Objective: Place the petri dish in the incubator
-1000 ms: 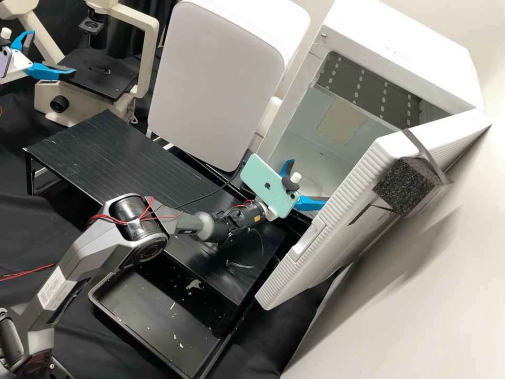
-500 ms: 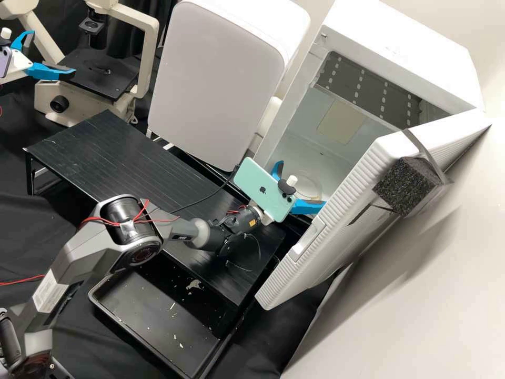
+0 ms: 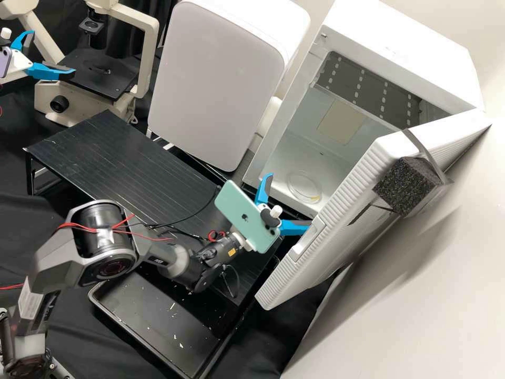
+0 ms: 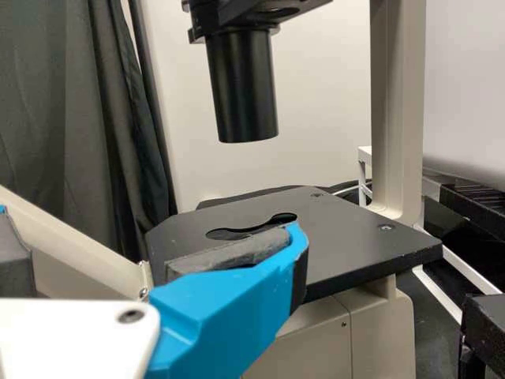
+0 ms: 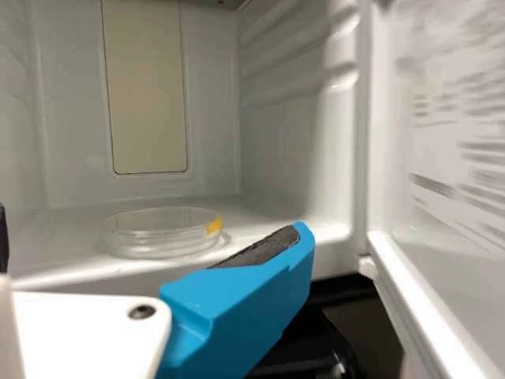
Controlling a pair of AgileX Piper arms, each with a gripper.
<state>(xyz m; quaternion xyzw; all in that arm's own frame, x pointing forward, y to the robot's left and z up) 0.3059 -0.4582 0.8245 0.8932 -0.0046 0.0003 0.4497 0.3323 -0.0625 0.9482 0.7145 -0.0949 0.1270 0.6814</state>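
Right wrist view — clear, round petri dish [image 5: 162,237] inside smooth-walled incubator [image 5: 280,142].

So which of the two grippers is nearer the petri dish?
The right gripper, open just outside the incubator where the petri dish sits; the left gripper is over by the microscope.

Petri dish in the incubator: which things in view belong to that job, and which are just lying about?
For the job:
incubator, door open
petri dish, resting inside
right gripper, open, off the dish

Seemingly just there:
microscope
black tray
foam block on the door
left gripper, by the microscope
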